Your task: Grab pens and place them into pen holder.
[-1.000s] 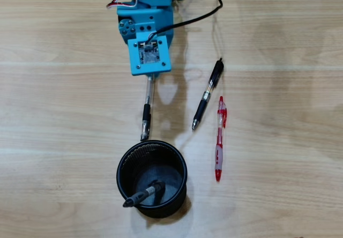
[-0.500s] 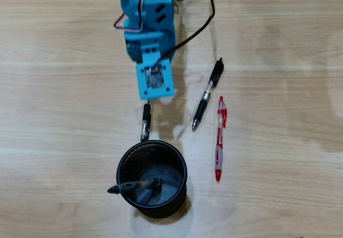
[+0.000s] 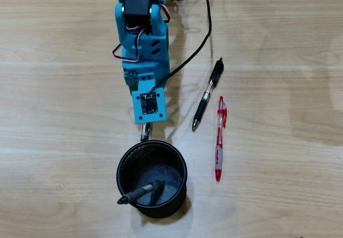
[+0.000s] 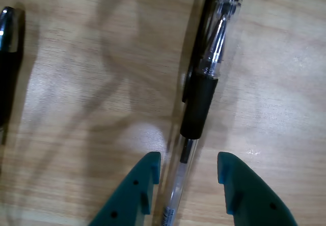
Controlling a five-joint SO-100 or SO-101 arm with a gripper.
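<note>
While one black pen (image 3: 140, 192) already leans inside the pen holder (image 3: 122, 162), three pens are not yet stored, so I judge the task about one quarter done. The nearest pen (image 4: 199, 101) lies flat on the wooden table (image 3: 278, 45), just above the holder's rim in the overhead view and mostly covered there by the arm (only its tip shows). In the wrist view its clear barrel runs between the two teal fingers of the gripper (image 4: 186, 166), which stand apart on both sides and do not yet pinch it. To the right in the overhead view lie another black pen (image 3: 207, 94) and the red pen (image 3: 220, 139), close together.
</note>
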